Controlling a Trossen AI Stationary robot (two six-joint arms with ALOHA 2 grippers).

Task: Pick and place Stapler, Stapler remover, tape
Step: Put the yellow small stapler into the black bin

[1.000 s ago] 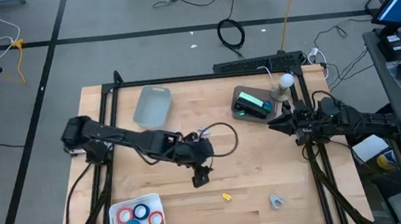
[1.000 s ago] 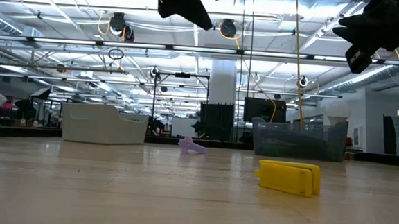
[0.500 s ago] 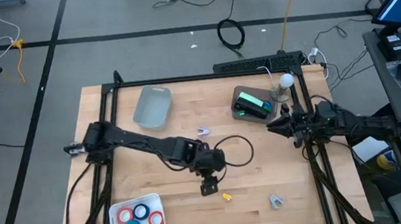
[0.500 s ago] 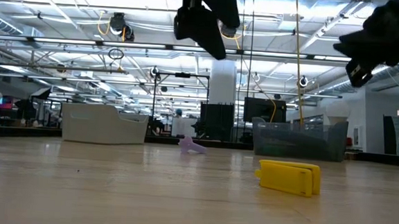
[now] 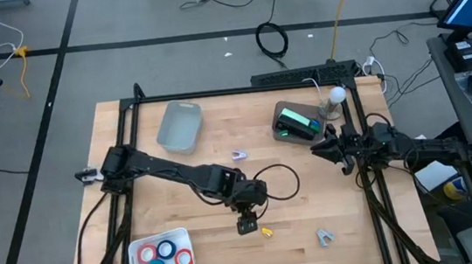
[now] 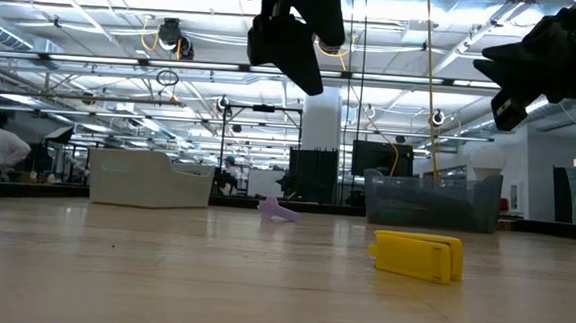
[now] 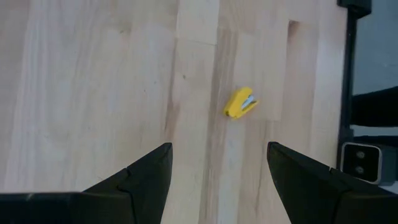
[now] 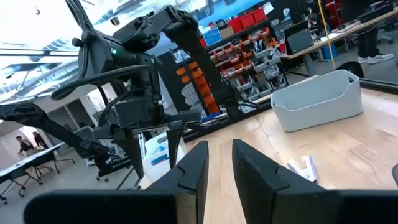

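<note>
Left claw hovers just beside stapler.

A grey bin sits well apart from my left pincer; a white tray lies nearer.

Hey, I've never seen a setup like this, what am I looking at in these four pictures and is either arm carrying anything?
This is a wooden table with two dark robot arms. One picture looks straight down, one looks level along the tabletop, and two come from cameras on the arms' wrists. The left end effector hangs open above a small yellow stapler, holding nothing. The right end effector waits near the right edge with its fingers close together, also empty. Also on the table: a white tray with red and blue tape rolls, a grey bin, a small purple item and a grey staple remover.
</note>
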